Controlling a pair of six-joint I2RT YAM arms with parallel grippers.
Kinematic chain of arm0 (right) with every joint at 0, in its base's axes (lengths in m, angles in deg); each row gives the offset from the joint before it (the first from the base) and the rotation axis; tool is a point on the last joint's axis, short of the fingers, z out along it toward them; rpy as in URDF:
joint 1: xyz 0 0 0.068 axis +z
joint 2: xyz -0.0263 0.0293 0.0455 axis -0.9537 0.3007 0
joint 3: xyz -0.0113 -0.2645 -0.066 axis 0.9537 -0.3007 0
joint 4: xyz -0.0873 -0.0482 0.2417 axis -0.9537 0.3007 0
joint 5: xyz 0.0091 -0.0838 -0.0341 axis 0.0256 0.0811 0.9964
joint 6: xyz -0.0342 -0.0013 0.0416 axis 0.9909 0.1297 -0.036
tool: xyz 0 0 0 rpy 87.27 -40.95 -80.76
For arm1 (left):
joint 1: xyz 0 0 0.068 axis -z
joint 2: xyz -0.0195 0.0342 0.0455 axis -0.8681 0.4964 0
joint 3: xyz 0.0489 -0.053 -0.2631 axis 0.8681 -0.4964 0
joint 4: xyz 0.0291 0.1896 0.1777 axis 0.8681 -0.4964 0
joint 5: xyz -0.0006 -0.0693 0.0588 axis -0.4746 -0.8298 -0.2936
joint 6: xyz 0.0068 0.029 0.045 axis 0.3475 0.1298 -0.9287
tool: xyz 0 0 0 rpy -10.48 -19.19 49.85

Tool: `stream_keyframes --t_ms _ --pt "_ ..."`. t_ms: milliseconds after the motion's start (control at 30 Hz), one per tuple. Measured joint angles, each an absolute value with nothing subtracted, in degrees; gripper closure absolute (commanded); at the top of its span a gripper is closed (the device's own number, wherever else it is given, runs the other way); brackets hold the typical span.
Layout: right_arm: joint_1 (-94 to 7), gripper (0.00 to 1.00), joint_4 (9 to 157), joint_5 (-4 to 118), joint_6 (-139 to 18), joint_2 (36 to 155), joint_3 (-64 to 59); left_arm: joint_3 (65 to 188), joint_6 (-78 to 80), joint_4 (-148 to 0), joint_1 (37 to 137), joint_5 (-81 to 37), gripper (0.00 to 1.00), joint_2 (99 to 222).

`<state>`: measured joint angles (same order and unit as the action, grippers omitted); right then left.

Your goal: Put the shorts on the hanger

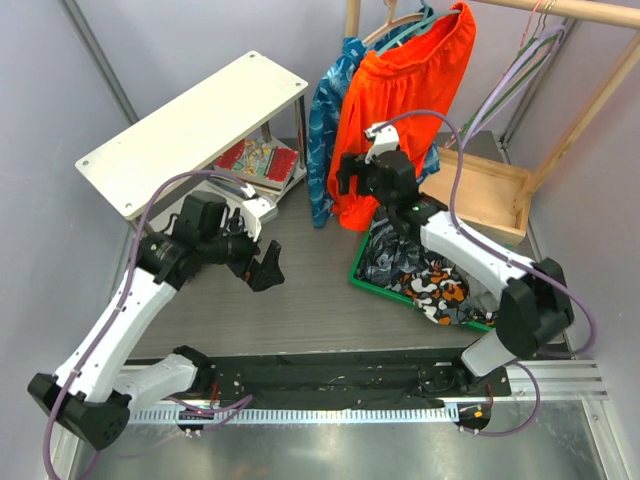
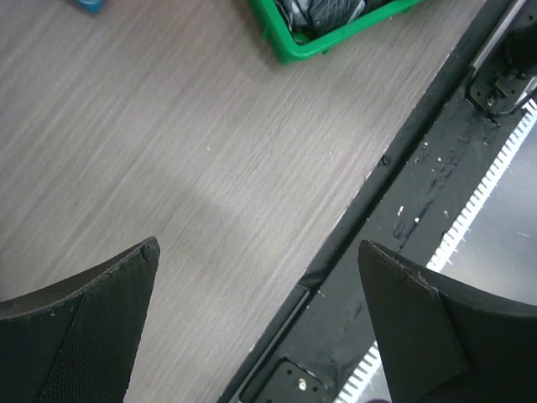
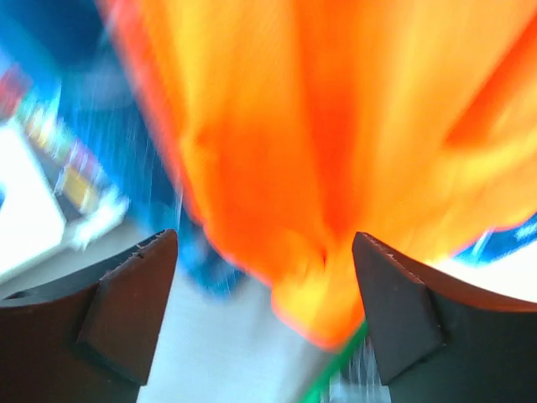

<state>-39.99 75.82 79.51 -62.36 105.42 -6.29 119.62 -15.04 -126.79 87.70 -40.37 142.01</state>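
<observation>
the grey wood-grain worktop [image 1: 310,290] has open room in the middle of the frame, between the white shelf board [image 1: 190,125] at upper left and the green plastic basket [image 1: 358,275] at centre right. the bright orange-red fabric shorts [image 1: 405,100] hang at upper centre from the thin teal plastic hanger [image 1: 424,16] on the wooden rail [image 1: 560,8], against the blue leaf-patterned garment [image 1: 322,130]. the right gripper [image 1: 358,175], jaws apart and clamped on nothing, sits just by the hem. a snag while backing out could drag the shorts off. the left gripper [image 1: 262,268], jaws apart, hangs over bare worktop.
</observation>
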Motion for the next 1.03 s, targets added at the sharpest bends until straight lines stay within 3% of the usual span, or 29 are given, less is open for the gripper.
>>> stream_keyframes --t_ms 233,533,1033 --pt "-39.85 0.01 90.18 62.61 -61.01 87.41 -16.15 125.67 -15.30 -133.82 86.71 -43.65 0.00 148.15" --pt "-39.59 0.00 111.66 44.80 -48.70 67.19 -13.92 134.48 -18.10 -140.01 85.84 -43.65 0.00 153.18" --pt "-39.70 0.00 136.29 50.44 -33.99 48.15 -16.10 121.26 -20.31 -142.41 84.27 -32.11 0.00 145.84"
